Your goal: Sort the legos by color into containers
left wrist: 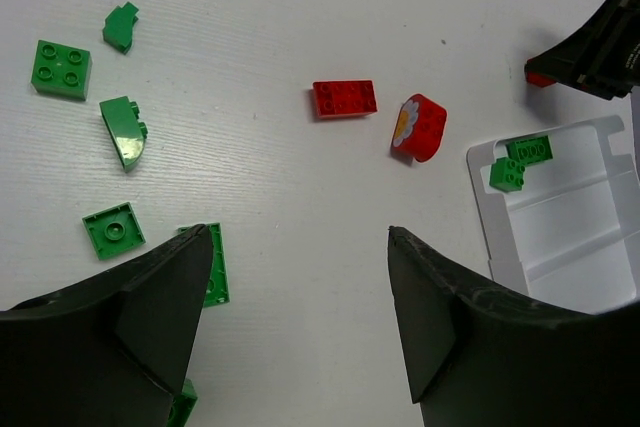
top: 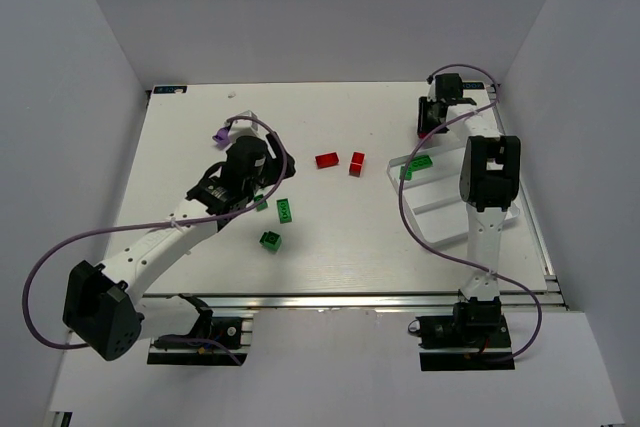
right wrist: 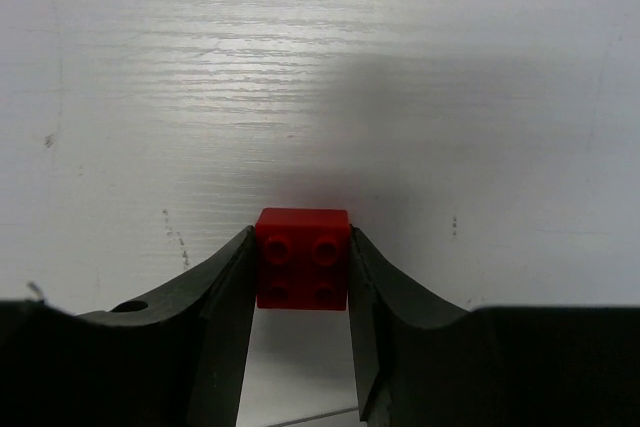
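**brickfan:** While the right gripper (right wrist: 300, 247) is out by the far edge of the table (top: 340, 247), what's it got?

**yamuser:** It's clamped on a red 2x2 (right wrist: 302, 272), studs facing its camera, a finger tight on each side. Looks still down on the table, but I can't swear to that from the wrist view.

**brickfan:** And the left gripper (left wrist: 300, 237)?

**yamuser:** Jaws wide apart, hovering over the loose greens. Its camera shows a square 2x2 (left wrist: 61, 69), a small chunk (left wrist: 121, 27), a curved one (left wrist: 124, 131), a flat plate (left wrist: 113, 230) and a second plate (left wrist: 218, 272) half tucked under its left finger.

**brickfan:** Any reds on the table?

**yamuser:** Two, mid-table between the arms. A flat red brick (left wrist: 344, 98), and just beside it, not touching, a rounded red one with a flower (left wrist: 420, 128).

**brickfan:** Tray?

**yamuser:** Tray (left wrist: 570, 247) is on the right, partly behind the right arm in the top view. A green pair (left wrist: 528, 150) sits touching each other in its far compartment, at the end nearest the reds
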Action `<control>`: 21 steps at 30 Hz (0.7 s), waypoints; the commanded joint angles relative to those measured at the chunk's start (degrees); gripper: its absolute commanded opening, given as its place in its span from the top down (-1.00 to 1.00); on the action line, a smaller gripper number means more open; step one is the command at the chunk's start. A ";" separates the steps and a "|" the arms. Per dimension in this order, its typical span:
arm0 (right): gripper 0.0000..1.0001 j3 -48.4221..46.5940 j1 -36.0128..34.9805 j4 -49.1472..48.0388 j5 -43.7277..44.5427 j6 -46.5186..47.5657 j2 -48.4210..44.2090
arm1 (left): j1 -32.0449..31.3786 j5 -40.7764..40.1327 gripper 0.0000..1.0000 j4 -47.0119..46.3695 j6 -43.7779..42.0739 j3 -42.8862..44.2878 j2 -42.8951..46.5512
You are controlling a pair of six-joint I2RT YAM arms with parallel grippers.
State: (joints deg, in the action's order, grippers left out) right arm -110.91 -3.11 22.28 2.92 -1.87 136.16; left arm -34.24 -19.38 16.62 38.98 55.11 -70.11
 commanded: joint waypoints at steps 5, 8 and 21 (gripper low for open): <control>1.00 4.73 0.92 -7.51 -11.86 6.43 -10.02 | 0.14 1.36 -0.61 -2.47 -0.75 1.40 -1.09; 1.00 8.95 1.79 -8.57 -22.39 11.42 -15.56 | 0.14 1.45 -0.61 -3.17 -1.10 0.70 -0.65; 1.00 26.70 2.50 17.00 -50.83 50.19 -36.73 | 0.14 4.17 -0.68 -8.45 -1.19 -2.38 -0.21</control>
State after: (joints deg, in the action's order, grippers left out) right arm -89.45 -0.51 28.95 -43.53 35.33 101.97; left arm -34.24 -16.64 10.76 38.39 52.88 -71.48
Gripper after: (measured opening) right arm 0.426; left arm 0.837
